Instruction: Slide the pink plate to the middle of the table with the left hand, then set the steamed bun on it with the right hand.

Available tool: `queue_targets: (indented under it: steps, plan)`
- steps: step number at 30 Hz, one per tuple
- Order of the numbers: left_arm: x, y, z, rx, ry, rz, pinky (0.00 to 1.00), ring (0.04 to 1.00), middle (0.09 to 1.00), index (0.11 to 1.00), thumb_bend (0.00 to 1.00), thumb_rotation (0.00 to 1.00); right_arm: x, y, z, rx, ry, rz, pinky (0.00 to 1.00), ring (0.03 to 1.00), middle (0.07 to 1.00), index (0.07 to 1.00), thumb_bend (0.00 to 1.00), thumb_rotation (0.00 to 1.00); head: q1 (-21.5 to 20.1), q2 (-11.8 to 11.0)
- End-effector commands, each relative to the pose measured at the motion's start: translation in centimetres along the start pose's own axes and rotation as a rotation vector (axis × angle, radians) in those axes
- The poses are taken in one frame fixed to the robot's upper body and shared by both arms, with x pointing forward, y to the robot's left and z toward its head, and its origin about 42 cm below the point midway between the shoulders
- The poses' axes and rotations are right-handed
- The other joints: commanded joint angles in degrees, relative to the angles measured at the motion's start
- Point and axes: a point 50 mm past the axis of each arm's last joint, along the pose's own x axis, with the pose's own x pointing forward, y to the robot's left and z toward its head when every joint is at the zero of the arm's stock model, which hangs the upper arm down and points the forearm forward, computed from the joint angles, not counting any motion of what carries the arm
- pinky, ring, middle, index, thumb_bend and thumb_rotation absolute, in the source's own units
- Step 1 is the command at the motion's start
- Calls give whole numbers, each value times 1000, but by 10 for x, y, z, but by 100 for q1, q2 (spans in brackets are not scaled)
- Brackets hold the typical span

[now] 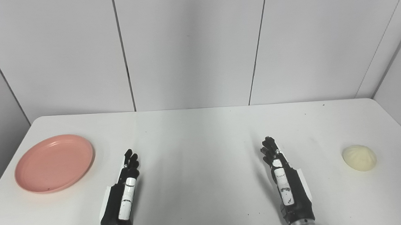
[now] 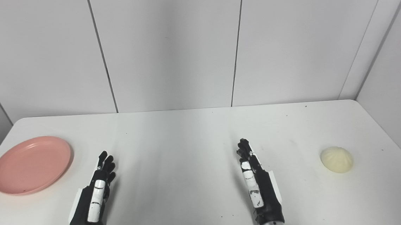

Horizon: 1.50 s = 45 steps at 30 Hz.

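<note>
Left of the left hand (image 1: 122, 199): pink plate (image 1: 54, 163), apart.
Hand state: fingers straight, together — holding nothing.
Approach: press the rim, push slowly — avoid tipping.

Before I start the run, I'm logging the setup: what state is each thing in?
pink plate: empty, upright, at the table's left side, untouched.
steamed bun: on the table at the right, untouched.
left hand: open, holding nothing, right of the plate.
right hand: open, holding nothing, left of the bun.
</note>
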Motion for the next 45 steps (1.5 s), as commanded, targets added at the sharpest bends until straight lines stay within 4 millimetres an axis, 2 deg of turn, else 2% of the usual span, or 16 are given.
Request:
queue_targets:
  steps: [1, 6, 18, 24, 25, 33, 39, 45]
  plan:
    - [4, -2, 12, -7, -48, -14, 1000, 1000, 1000, 1000, 666, 975, -7, -1, -6, -3, 34, 5, 950, 926, 932, 925, 763, 1000, 3, 7]
    - [5, -4, 11, 2, -45, -12, 1000, 1000, 1000, 1000, 657, 981, -6, -2, -8, -3, 33, 0, 942, 920, 926, 917, 761, 1000, 86, -52]
    - [8, -32, -2, 27, -39, -18, 1000, 1000, 1000, 1000, 708, 990, -9, -31, -23, 21, 43, 15, 980, 949, 952, 946, 737, 1000, 1139, -514]
    - [8, -45, -8, 47, -45, -16, 1000, 993, 1000, 1000, 677, 1000, -11, -44, -29, 28, 44, 20, 981, 941, 954, 957, 736, 1000, 1421, -703]
    - [8, -47, -9, 50, -43, -15, 1000, 989, 1000, 1000, 674, 1000, -11, -46, -31, 28, 45, 22, 983, 943, 955, 957, 734, 1000, 1471, -821]
    - [7, -51, -17, 52, -33, -16, 978, 987, 1000, 1000, 655, 1000, -13, -49, -42, 26, 58, 39, 1000, 967, 973, 972, 711, 1000, 1629, -1172]
    - [8, -51, -23, 66, -36, -15, 979, 985, 1000, 1000, 624, 1000, -12, -49, -43, 26, 53, 46, 1000, 970, 976, 974, 706, 1000, 1606, -1183]
    - [8, -53, -23, 65, -30, -16, 973, 990, 1000, 1000, 646, 1000, -14, -49, -42, 29, 58, 47, 1000, 970, 976, 970, 714, 1000, 1605, -1189]
